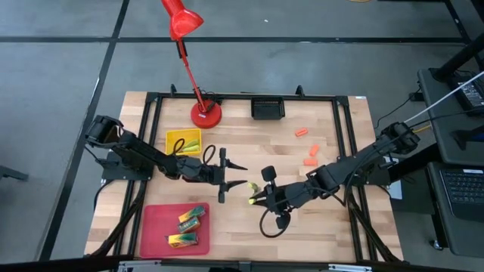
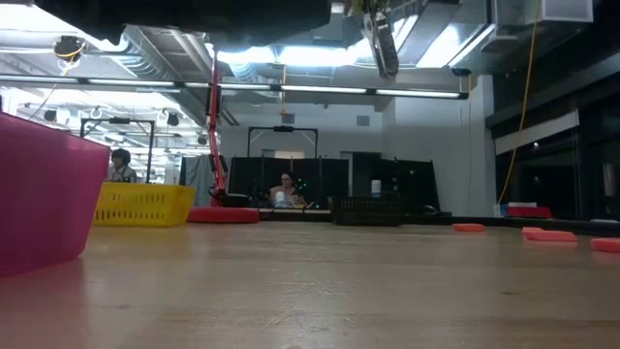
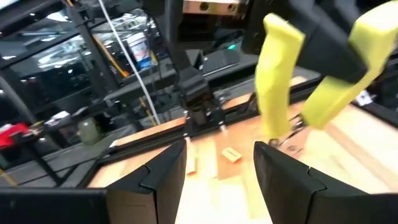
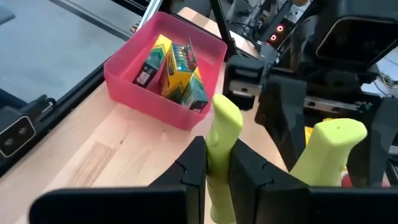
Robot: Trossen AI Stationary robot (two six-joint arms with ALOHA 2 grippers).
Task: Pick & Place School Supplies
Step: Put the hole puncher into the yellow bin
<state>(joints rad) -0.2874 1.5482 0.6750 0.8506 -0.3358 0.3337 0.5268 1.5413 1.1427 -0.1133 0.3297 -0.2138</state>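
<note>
A hand tool with two yellow-green handles (image 1: 252, 190) hangs in the air over the middle of the table, in my right gripper (image 1: 261, 196), which is shut on it. My left gripper (image 1: 243, 175) is open and faces it from the table's left. Its fingers (image 3: 163, 171) stand just short of the handles (image 3: 280, 87). The tool's metal end (image 2: 383, 44) points down, high above the tabletop. Green-and-yellow boxes (image 1: 189, 221) lie in the red tray (image 1: 155, 227). Orange pieces (image 1: 308, 161) lie on the wood toward the right. My right gripper (image 4: 216, 171) pinches one yellow-green handle (image 4: 224, 127) between its two fingers, and the handle's free end sticks out past the fingertips. The second handle (image 4: 329, 149) is free beside it. The tool is lifted clear of the table. My left gripper: I cannot tell whether a finger touches the handles.
A yellow tray (image 1: 175, 137) with more tools sits behind my left arm. A black tray (image 1: 267, 108) and the red lamp's base (image 1: 206, 115) stand at the far edge. Another orange piece (image 1: 301, 132) lies far right. Bare wood shows at the near right.
</note>
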